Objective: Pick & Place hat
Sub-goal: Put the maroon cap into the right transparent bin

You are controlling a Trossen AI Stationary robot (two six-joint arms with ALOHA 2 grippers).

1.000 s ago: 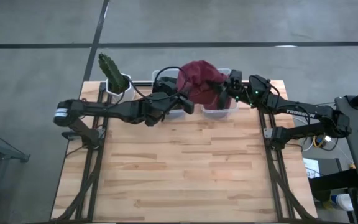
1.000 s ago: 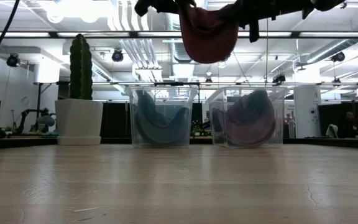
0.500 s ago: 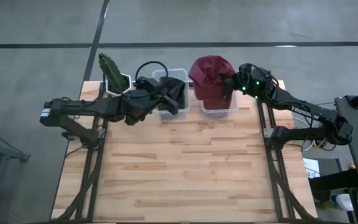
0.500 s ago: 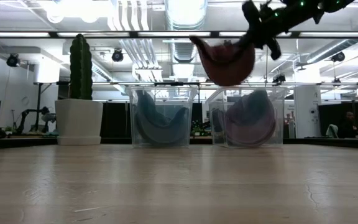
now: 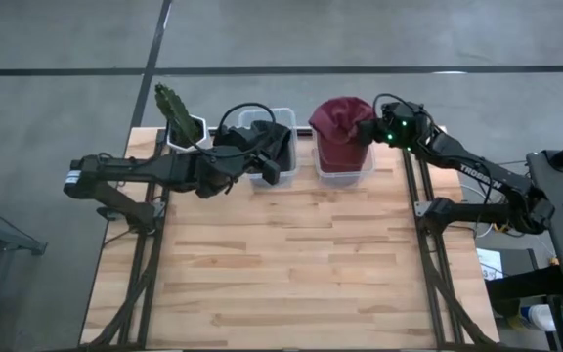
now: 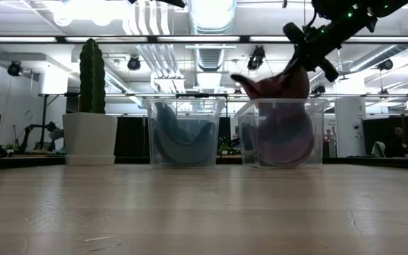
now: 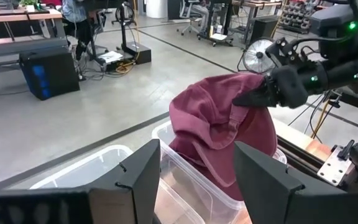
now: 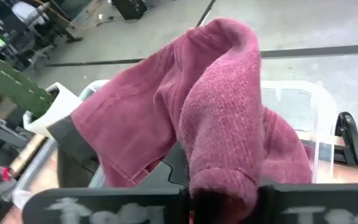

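Note:
A maroon hat (image 5: pixel 338 119) hangs bunched over the right clear bin (image 5: pixel 345 174) at the table's far edge, its lowest part about level with that bin's rim (image 6: pixel 282 100). My right gripper (image 5: pixel 362 131) is shut on it from the right. My left gripper (image 5: pixel 278 162) is open with nothing between its fingers (image 7: pixel 138 180). It hovers over the left clear bin (image 5: pixel 262 122), pointing toward the hat (image 7: pixel 219 134). In the low view a blue hat (image 6: pixel 183 138) lies in the left bin and a maroon one (image 6: pixel 283 138) in the right bin. My right gripper pinches a bunched fold of the hat (image 8: pixel 219 162) between its two fingers, several layers thick. The fingers come from the table's right side, slanting a little downward (image 6: pixel 304 55). The hat hangs slack from the fingers toward the left, over the right bin's mouth.
A cactus in a white pot (image 5: pixel 179 122) stands at the far left corner, beside the left bin. The wooden table top (image 5: pixel 291 264) stretches from the bins to the near edge. Desks and equipment fill the room beyond the table.
My right gripper has carried the hat toward the table's right edge and down, from between the bins to above the right bin, rolling its wrist as it went. The hat has sunk to the bin's rim. My left gripper has drawn back toward the left, still open.

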